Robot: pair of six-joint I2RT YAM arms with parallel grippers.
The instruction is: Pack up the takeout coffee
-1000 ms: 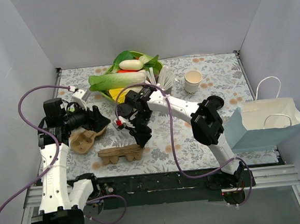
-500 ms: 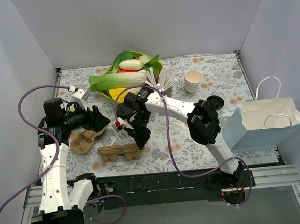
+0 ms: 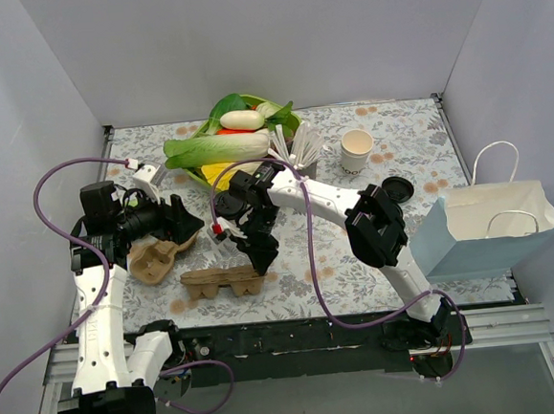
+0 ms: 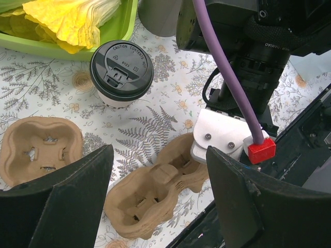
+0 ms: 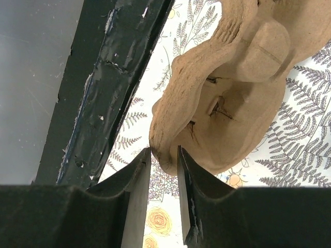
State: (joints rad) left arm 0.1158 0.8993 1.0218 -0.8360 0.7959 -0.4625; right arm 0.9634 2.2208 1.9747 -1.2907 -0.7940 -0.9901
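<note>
Fingers astride one of two carriers, two cups

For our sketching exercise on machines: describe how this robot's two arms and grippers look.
The left arm and right arm have white links with black joints. A purple cable loops along each. A small red plug sits at the right wrist. The fingers are dark, flat and wedge-shaped.
</note>
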